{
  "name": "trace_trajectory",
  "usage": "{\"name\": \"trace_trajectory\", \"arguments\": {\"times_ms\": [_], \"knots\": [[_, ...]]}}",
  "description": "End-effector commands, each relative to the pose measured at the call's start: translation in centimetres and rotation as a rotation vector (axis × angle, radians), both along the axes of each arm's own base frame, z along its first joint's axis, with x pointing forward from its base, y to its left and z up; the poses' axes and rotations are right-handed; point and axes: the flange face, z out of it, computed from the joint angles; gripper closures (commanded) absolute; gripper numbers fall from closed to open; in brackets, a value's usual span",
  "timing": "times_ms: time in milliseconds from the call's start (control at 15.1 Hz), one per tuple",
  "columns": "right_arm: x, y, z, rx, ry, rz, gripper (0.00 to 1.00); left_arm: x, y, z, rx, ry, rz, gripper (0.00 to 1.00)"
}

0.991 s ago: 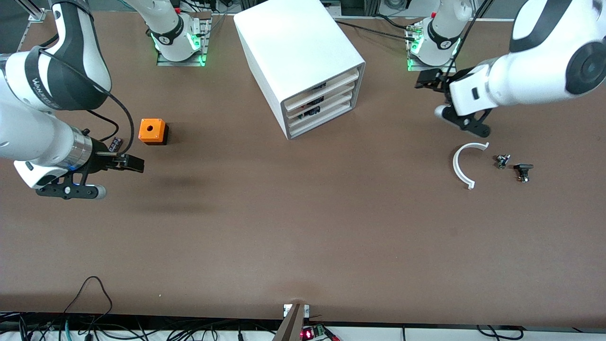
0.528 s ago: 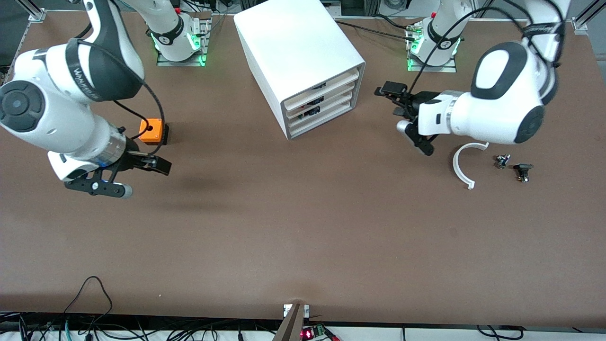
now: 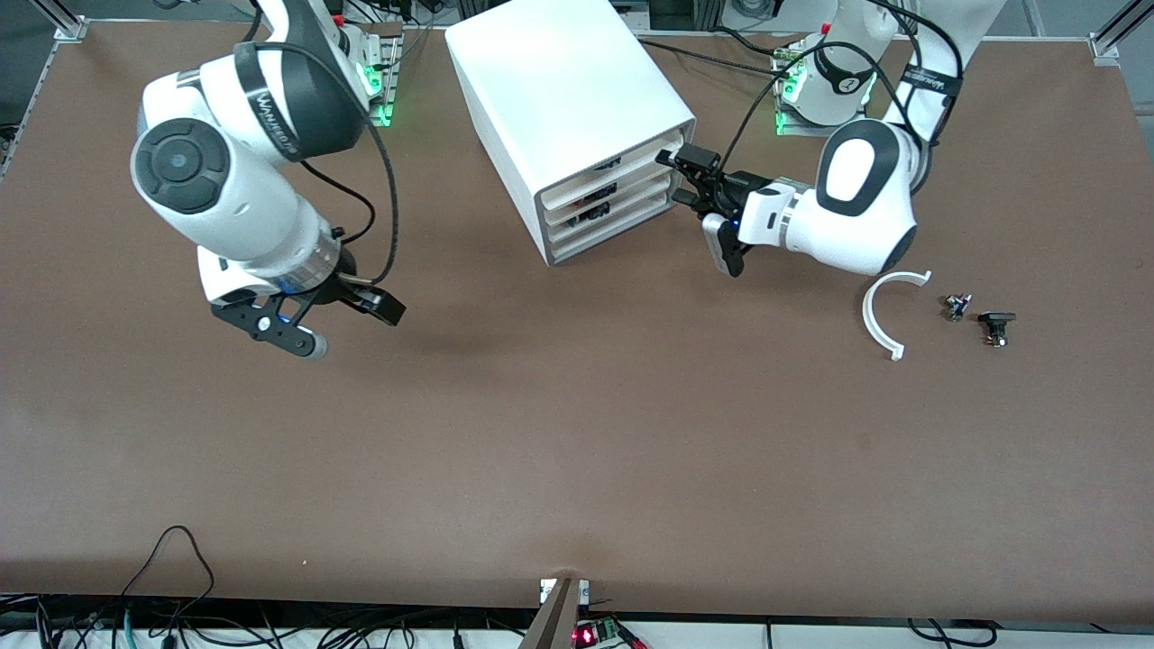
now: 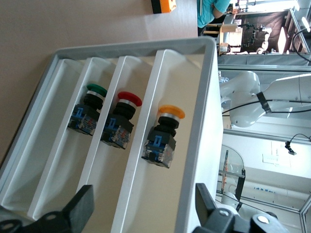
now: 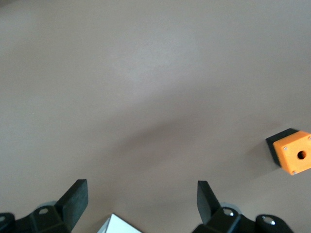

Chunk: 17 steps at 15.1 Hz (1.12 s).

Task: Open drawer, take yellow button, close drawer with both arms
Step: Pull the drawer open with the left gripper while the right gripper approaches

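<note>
Brown tabletop (image 3: 577,451) spreads under both arms, with cables along its nearest edge. Starting at the right arm's end, the right gripper (image 3: 383,311) hangs over bare table, its two fingers spread apart with nothing between them. Its wrist view shows an orange cube (image 5: 294,153) with a hole standing on the table nearby.

At the middle stands the white cabinet (image 3: 559,81), its four drawers all pushed in. The drawer (image 3: 622,158) at the top holds the button (image 4: 163,141), lying with its orange-yellow cap toward the cabinet's inside. The two drawers below hold a red-capped button (image 4: 121,121) and a green-capped button (image 4: 90,111).

The left gripper (image 3: 678,176) is up at the cabinet's front corner, level with the top drawer, fingers wide apart and holding nothing.

Toward the left arm's end lie a white curved strip (image 3: 888,315) and two small black parts (image 3: 956,306).
</note>
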Motion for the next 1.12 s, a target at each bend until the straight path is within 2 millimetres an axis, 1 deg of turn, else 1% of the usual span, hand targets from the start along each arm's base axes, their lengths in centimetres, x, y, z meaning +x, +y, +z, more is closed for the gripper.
{"name": "trace_trajectory", "arguments": {"times_ms": [0,66,198,264,462,528,660,792,858,925,1057], "knots": [[0.3,3.3,0.0,0.012,-0.013,-0.077,0.01,-0.8,-0.6,-1.9,-0.056,-0.018,-0.017,0.16],[0.2,4.5,0.1,0.015,-0.018,-0.096,0.01,-1.1,-0.5,-2.4,-0.057,-0.012,-0.018,0.18],[0.0,6.5,0.0,0.019,-0.026,-0.143,0.01,-2.1,-0.6,-3.2,-0.076,0.012,-0.005,0.19],[0.1,7.4,-0.1,0.023,-0.029,-0.179,0.01,-2.7,-1.2,-3.3,-0.086,0.019,-0.012,0.19],[0.4,9.6,0.0,0.042,-0.038,-0.260,0.01,-3.5,-1.8,-4.6,-0.092,-0.002,-0.013,0.29],[0.6,10.1,0.0,0.051,-0.042,-0.285,0.01,-4.0,-2.5,-4.7,-0.094,-0.002,-0.026,0.35],[0.6,11.3,0.0,0.072,-0.047,-0.337,0.01,-4.2,-2.9,-5.0,-0.087,-0.005,-0.021,0.59],[1.1,11.6,0.1,0.087,-0.053,-0.365,0.01,-4.3,-2.9,-5.0,-0.089,-0.001,-0.024,0.93],[1.4,11.6,0.4,0.115,-0.055,-0.374,0.01,-4.2,-3.0,-5.0,-0.090,-0.003,-0.024,1.00],[2.0,11.2,0.8,0.155,-0.059,-0.395,0.01,-4.2,-2.9,-5.1,-0.088,-0.002,-0.024,1.00],[2.8,10.4,1.1,0.199,-0.059,-0.440,0.01,-3.7,-2.5,-4.9,-0.090,-0.006,-0.015,1.00]]}}
